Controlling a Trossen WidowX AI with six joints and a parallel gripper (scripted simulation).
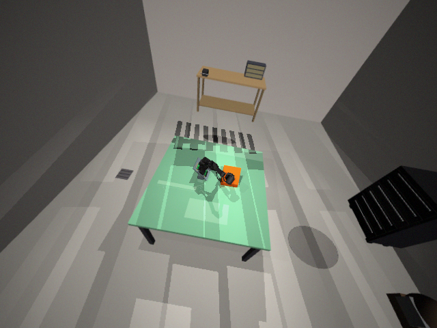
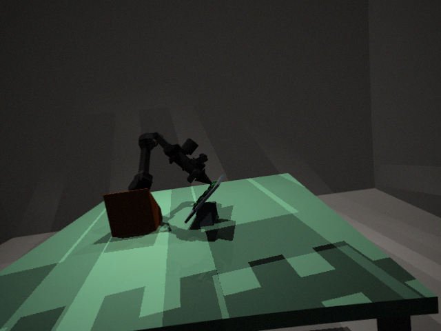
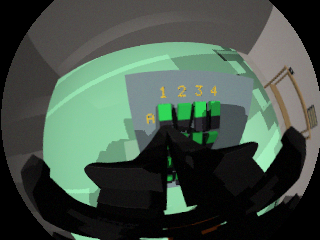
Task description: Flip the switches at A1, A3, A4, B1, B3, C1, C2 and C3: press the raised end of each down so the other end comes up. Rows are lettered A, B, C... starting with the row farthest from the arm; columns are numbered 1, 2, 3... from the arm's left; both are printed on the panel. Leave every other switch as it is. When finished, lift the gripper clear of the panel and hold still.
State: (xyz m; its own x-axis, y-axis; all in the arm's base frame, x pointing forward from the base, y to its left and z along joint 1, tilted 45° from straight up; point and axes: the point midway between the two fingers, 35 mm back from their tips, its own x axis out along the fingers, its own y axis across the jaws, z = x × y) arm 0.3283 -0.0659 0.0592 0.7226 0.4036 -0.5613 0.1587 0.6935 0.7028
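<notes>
Hand, black, two tapered fingers (image 1: 201, 171) (image 2: 211, 183): tips together, nothing between them; positioned at the upper part of the panel, just below the A1 switch in the wrist view. Contact: cannot be told.

Panel, flat grey rectangular plate with yellow printed characters (image 1: 205, 176) (image 2: 219, 181) (image 3: 145, 85): on a dark block-like stand (image 2: 206, 215), upon the green rectangular table (image 1: 197, 225) (image 2: 185, 256) (image 3: 85, 120), near the orange box (image 1: 231, 171) (image 2: 129, 214) at the arm's foot. Face tilted toward the arm, far edge raised, near edge low. Long axis of the plate: not determinable, its lower part being hidden.

Switches, green-and-black rockers (image 3: 184, 111): each rocker in row A longer up the slope than across, green half toward the far edge. Lower rows largely covered by the fingers; their settings cannot be read.

Hazards, by judgement: a sideways error could catch A2, which must be left alone; a press near the pivot might fail to tip A1; a low approach could brush row B; pushing too hard might shift the stand.
</notes>
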